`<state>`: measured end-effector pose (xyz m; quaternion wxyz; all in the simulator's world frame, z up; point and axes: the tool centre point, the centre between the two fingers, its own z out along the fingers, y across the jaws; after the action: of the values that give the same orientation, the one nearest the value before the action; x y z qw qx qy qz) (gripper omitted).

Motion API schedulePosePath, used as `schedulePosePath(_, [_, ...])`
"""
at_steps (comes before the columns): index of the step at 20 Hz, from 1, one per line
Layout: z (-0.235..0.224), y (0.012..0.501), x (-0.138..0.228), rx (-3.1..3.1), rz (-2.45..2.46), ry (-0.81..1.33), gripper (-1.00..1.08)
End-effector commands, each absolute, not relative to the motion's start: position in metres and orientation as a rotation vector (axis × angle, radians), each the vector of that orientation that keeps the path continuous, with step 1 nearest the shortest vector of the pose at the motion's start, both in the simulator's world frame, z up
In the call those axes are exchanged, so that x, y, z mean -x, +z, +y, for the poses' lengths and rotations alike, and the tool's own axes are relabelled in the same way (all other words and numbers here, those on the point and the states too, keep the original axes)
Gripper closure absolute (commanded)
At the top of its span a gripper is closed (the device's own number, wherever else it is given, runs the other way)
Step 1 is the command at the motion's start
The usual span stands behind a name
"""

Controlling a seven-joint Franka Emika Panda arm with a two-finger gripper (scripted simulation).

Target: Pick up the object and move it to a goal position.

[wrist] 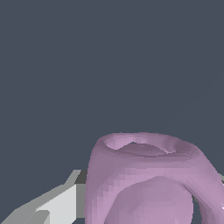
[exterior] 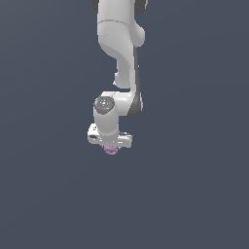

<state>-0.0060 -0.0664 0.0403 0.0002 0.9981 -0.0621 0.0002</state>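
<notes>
Jaws: my gripper [exterior: 111, 144] points down, and my jaws look closed around the object [exterior: 111, 150], which peeks out just beneath them; one pale finger [wrist: 52, 203] shows beside it in the wrist view.
Object position: at the tip of my jaws, filling the near part of the wrist view [wrist: 148, 179]; whether it rests on the grey ground or hangs above it, I cannot tell.
Handling: I judge it light and rigid, with smooth curved sides that could slip, so a grip across its widest part seems safest.
Orientation: a shallow hollow with a raised rim tilts toward my wrist camera.
Long axis: none clear; it is roughly round.
</notes>
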Motion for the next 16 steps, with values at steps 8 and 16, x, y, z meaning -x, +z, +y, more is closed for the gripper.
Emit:
schedulePosePath(8, [-0.066,0.040,0.006,-3.136,-0.194,0.000,1.08])
schedulePosePath(16, [-0.074,0.054,-0.003,-3.136,-0.194,0.000,1.08])
